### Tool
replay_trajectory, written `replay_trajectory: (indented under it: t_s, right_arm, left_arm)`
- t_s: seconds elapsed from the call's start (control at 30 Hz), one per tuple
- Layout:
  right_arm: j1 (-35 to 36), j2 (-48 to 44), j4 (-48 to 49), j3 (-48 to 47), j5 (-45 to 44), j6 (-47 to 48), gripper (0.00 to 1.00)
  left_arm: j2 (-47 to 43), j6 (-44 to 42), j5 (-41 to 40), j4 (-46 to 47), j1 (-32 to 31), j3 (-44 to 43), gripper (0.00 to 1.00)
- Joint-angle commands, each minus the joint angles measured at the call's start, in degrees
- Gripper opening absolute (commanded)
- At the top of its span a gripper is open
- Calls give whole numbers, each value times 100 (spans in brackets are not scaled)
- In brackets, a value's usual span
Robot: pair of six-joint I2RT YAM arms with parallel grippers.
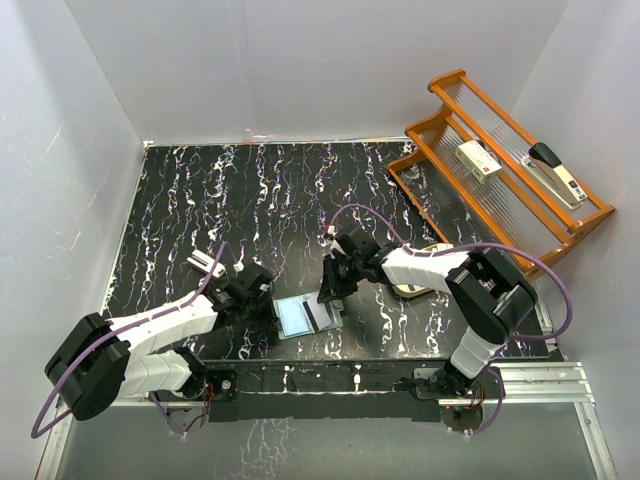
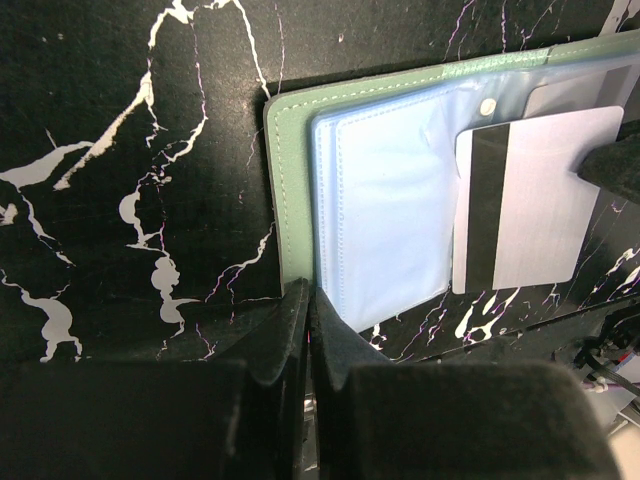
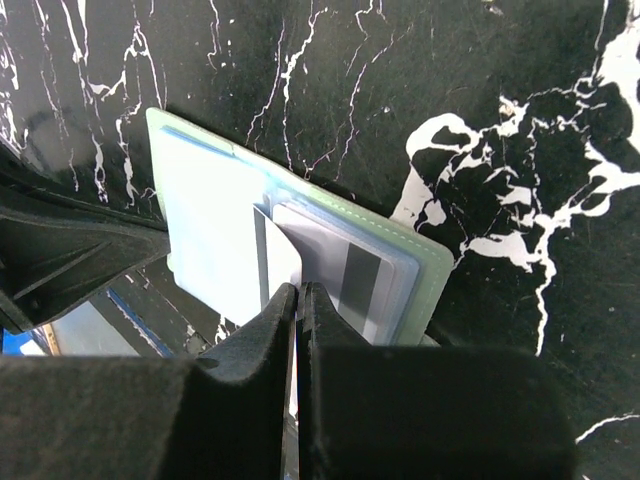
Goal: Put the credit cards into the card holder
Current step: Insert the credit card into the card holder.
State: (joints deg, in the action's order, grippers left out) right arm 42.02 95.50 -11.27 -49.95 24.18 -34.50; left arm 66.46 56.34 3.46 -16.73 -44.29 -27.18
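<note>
The sage-green card holder [image 1: 305,316] lies open near the table's front edge, its clear pale-blue sleeves [image 2: 390,210] facing up. My left gripper [image 1: 270,308] is shut on its left green edge [image 2: 290,180]; in the left wrist view the jaws [image 2: 308,300] pinch that border. My right gripper [image 1: 329,291] is shut on a pale credit card [image 3: 283,258] with a dark stripe, held over the holder's right half [image 2: 530,200]. A second card [image 3: 350,275] sits inside a sleeve of the holder [image 3: 425,270].
A wooden rack [image 1: 470,110] stands at the back right with a stapler [image 1: 555,170] and a white box [image 1: 478,160] on it. A tan object [image 1: 412,290] lies under the right arm. A metal rail [image 1: 520,375] runs along the front edge.
</note>
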Motion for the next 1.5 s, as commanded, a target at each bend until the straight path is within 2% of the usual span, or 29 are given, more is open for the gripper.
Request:
replay_trajectory:
  t_s: [0.0, 0.47, 1.3, 1.4, 1.47]
  right_arm:
    - [28, 195, 309, -204, -63, 239, 0]
    - [40, 607, 704, -312, 49, 48, 0]
    - [226, 654, 1457, 18, -25, -655, 0]
    - [264, 653, 1414, 7, -50, -671, 5]
    - [283, 626, 1239, -56, -133, -636, 15]
  left_arm:
    - [44, -66, -4, -106, 29, 71, 1]
    - [45, -75, -4, -120, 26, 59, 1]
    - [-29, -44, 39, -102, 26, 73, 1]
    - [-36, -44, 32, -111, 26, 74, 1]
    - [-44, -44, 36, -111, 26, 66, 2]
